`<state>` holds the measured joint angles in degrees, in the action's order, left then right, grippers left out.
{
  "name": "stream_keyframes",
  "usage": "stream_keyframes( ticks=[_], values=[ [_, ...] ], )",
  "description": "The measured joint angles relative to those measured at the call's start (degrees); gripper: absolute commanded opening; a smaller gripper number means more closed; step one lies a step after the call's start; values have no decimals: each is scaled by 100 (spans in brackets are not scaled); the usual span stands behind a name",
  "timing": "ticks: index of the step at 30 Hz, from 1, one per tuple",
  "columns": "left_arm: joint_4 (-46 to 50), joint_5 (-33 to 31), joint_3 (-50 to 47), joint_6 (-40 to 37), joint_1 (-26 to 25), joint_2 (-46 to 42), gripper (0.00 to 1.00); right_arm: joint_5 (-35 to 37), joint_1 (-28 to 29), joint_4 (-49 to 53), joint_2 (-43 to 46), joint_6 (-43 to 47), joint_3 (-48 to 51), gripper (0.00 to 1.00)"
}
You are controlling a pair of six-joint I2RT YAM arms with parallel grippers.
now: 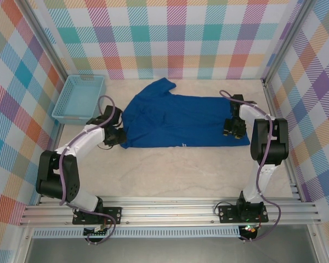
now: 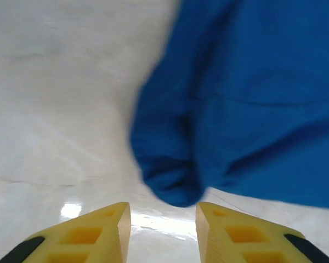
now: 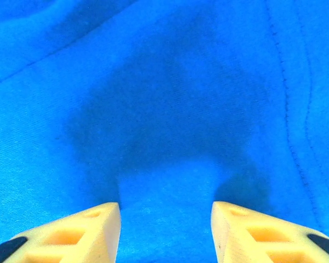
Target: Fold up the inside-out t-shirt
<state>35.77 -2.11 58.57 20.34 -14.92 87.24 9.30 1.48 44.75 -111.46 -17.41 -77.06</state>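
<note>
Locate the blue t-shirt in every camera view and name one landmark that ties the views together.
Top external: t-shirt lies spread mid-table, right of the basket.
Left wrist: upper right, bunched edge just ahead of the left gripper.
Right wrist: under and ahead of the right gripper, seam at right.
Shared landmark: the grippers, one at each t-shirt end in the top view.

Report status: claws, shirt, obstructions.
Left claw open beside shirt. Right claw open over its other end. Shirt lies spread out. Basket far left, apart.
</note>
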Motion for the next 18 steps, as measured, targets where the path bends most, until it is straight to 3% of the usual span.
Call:
stream_keyframes(
  ticks=[4,11,18],
  values=[
    [-138,98,26,-61,-264,446,35,-142,0,-11,0,-4,0,47],
    [-144,-162,245,-199,-262,1180,1,-20,4,48,-2,-2,0,47],
    [-52,-407,-39,-13,-205,981,0,531,4,439,-37,33,0,47]
  ],
)
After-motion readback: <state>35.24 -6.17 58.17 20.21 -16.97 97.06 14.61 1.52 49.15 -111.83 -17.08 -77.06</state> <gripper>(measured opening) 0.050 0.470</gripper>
